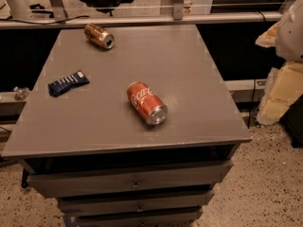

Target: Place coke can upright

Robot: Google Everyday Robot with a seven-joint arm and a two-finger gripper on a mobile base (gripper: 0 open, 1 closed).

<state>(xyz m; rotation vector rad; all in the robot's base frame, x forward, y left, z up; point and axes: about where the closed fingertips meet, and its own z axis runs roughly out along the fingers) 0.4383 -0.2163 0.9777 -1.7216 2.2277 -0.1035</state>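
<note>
The coke can point(147, 103) is red with white script and a silver end. It lies on its side near the middle of the grey cabinet top point(189, 79), its silver end pointing toward the front right. My gripper shows at the right edge of the camera view. Nothing touches the can.
A gold-brown can point(99, 35) lies on its side at the back left. A dark blue snack packet point(68, 82) lies at the left. Drawers point(132, 183) sit below the front edge. A pale, blurred bulky shape point(289, 27) stands at the right edge, with my gripper's cream fingers below it.
</note>
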